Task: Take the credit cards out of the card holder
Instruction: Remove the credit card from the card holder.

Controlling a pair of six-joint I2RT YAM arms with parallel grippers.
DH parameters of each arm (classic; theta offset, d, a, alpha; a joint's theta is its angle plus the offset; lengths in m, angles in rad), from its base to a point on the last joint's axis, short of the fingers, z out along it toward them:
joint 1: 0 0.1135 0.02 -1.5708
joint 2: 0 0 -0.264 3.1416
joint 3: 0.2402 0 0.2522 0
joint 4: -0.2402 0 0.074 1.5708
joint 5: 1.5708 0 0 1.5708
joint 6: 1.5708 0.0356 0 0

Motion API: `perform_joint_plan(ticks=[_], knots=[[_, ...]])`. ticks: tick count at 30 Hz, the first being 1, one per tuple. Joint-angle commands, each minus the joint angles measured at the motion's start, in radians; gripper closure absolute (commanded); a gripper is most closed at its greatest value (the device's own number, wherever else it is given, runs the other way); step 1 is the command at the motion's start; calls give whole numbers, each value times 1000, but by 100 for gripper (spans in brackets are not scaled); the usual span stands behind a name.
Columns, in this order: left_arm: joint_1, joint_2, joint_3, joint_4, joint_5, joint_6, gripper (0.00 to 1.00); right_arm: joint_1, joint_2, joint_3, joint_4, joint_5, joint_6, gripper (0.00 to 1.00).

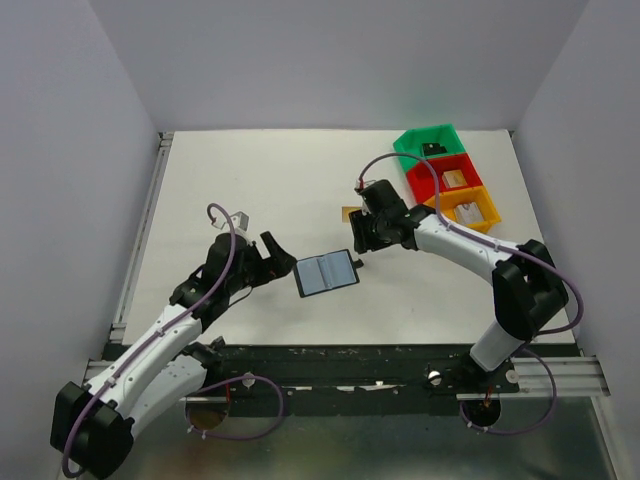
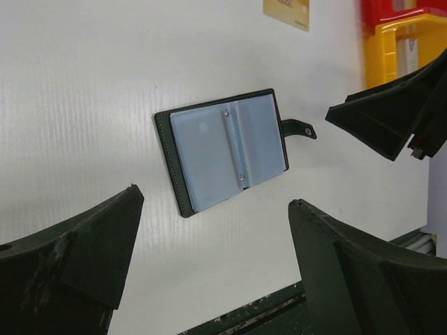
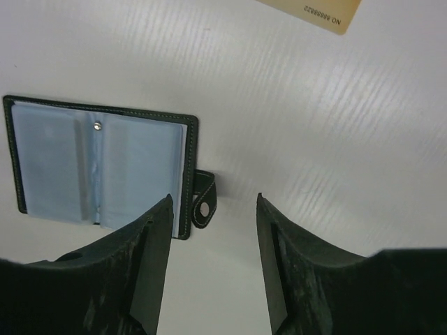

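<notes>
**What Lies on the White Bench**

The bench (image 1: 250, 190) is white and flat. A black card holder (image 1: 327, 273) lies open near the middle. Its pale blue pockets face up and its little strap (image 2: 299, 128) sticks out at one side. A gold card (image 2: 286, 10) lies apart from it, farther back. At the far right, a green bin (image 1: 405, 148), a red bin (image 1: 415, 180) and an orange bin (image 1: 488, 210) stand touching in a row.

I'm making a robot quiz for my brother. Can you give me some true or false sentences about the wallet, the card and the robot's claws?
1. The card holder lies open on the table. True.
2. The left gripper is squeezing the card holder. False: its fingers are spread open and grip nothing.
3. A gold card lies on the table, outside the card holder. True.
4. The right gripper is shut tight. False: it is open, with a gap between its fingers.
</notes>
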Motion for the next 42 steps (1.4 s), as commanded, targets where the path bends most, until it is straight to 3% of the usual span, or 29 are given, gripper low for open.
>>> perform_joint_plan(ticks=[1, 2, 3, 7, 16, 42], knots=[[-36, 34, 33, -51, -75, -2, 1, 15, -8, -54, 21, 53, -26, 38], [-38, 33, 33, -41, -66, 1, 1, 17, -11, -64, 32, 42, -28, 27], [-38, 30, 29, -35, -59, -1, 1, 19, -13, -71, 37, 38, -28, 22], [-36, 17, 13, -17, -58, -13, 1, 31, -8, -94, 65, 19, -23, 21], [-38, 37, -37, 46, 11, -48, 1, 46, 38, -114, 86, 44, -8, 29], [-38, -13, -96, 98, 23, -62, 2, 45, 139, -47, 81, 35, -13, 52]])
